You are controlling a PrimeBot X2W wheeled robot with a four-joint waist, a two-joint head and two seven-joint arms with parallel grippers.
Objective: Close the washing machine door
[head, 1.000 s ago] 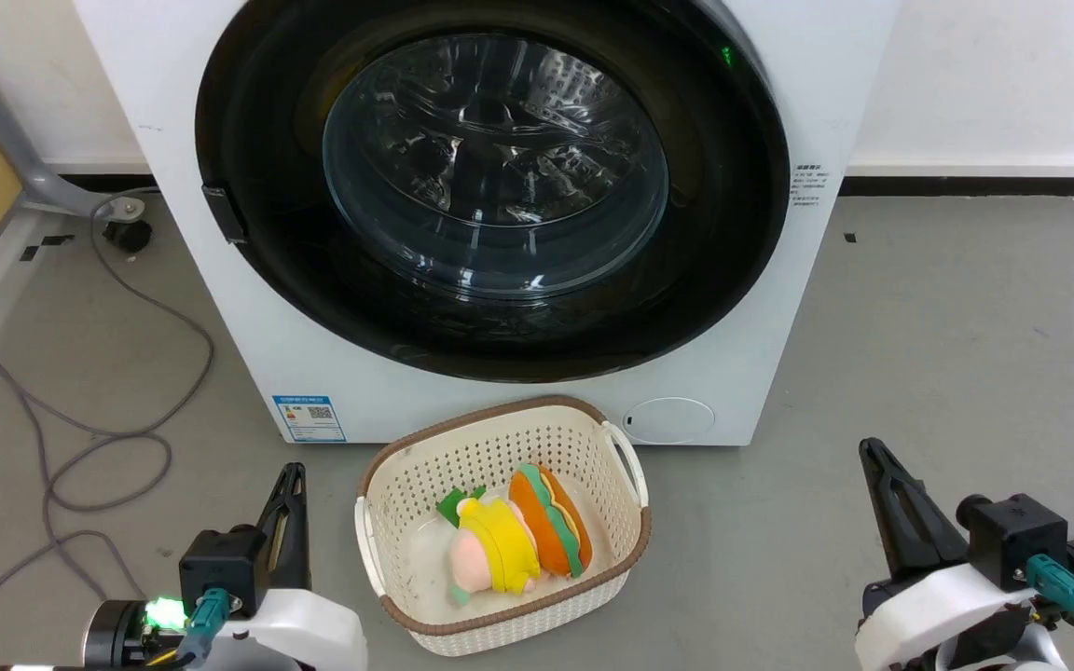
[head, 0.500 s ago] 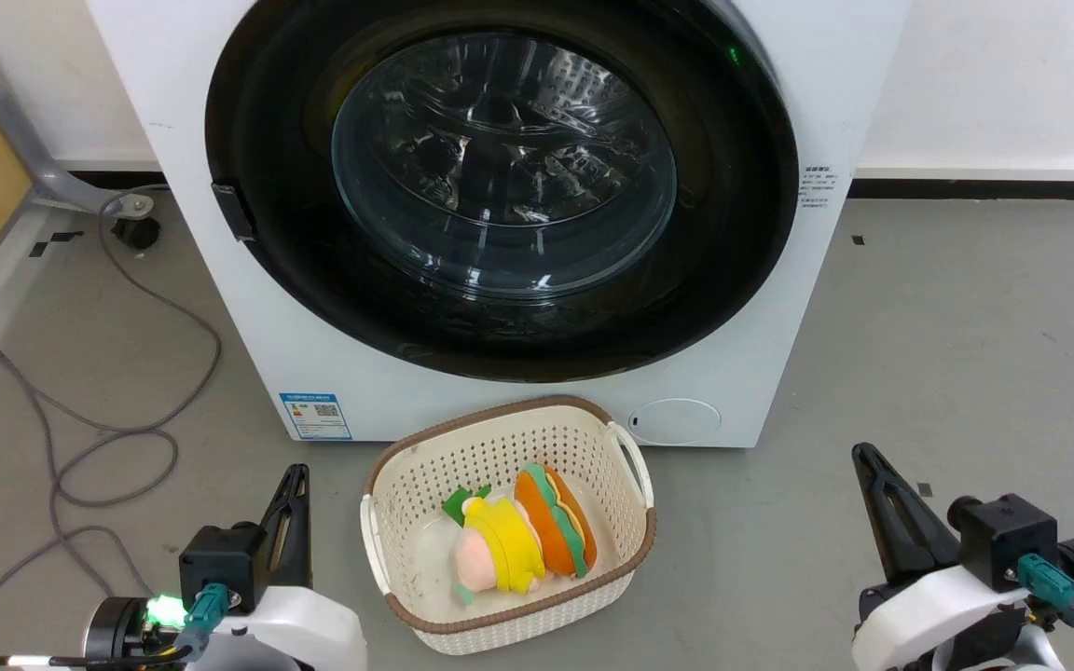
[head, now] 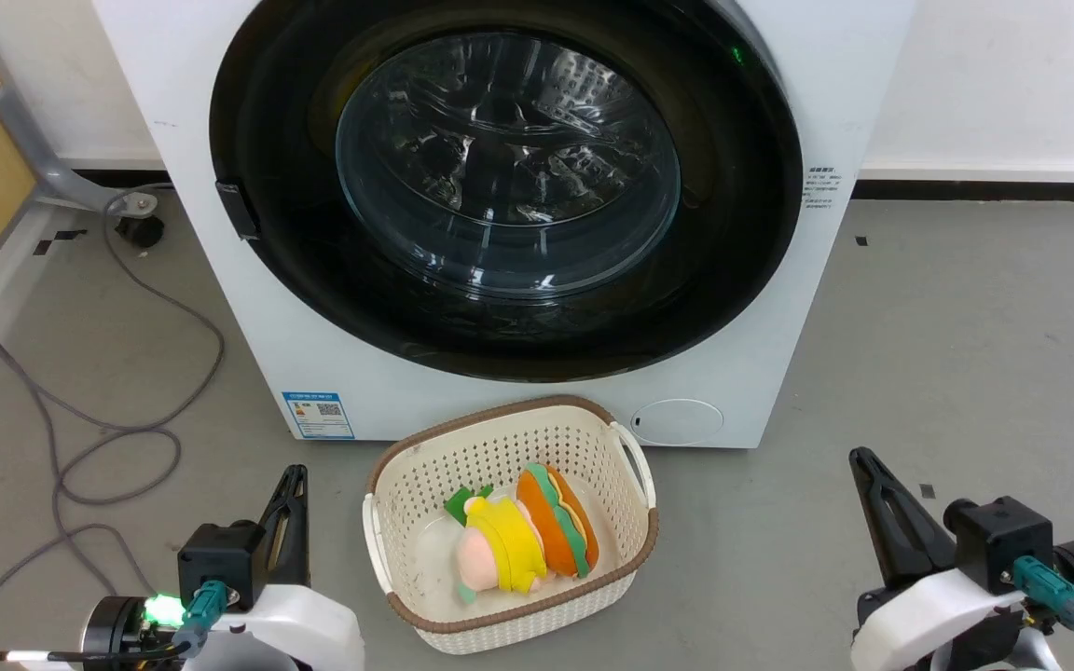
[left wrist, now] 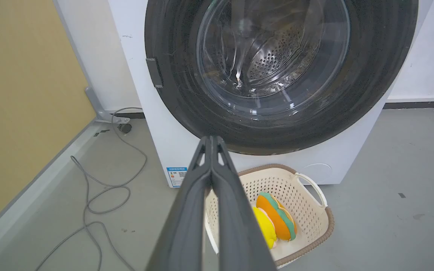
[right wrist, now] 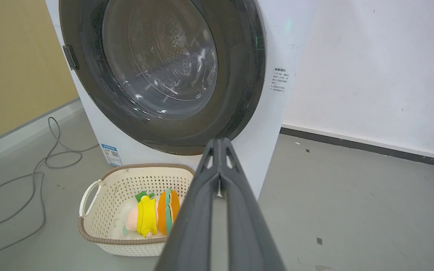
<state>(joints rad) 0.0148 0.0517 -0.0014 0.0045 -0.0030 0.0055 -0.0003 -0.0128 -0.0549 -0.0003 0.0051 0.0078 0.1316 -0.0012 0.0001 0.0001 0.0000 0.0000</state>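
— What stands around the white front-loading washing machine point(head: 462, 410)?
— A cream perforated basket with a brown rim point(head: 388, 559) sits on the grey floor point(head: 919, 326) just before it. It's below the big round black-rimmed glass door point(head: 733, 233), which lies flush in the machine's front. A grey cable point(head: 108, 438) curls at the left.
— And the claws?
— The left gripper point(left wrist: 211, 138) and right gripper point(right wrist: 220, 140) hang low either side of the basket, apart from the machine. Each has its two dark fingers pressed together, gripping nothing.
— How many toys?
— Two in the one basket: a yellow-and-pink plush toy point(head: 500, 554) and an orange-and-green plush toy point(head: 560, 531).
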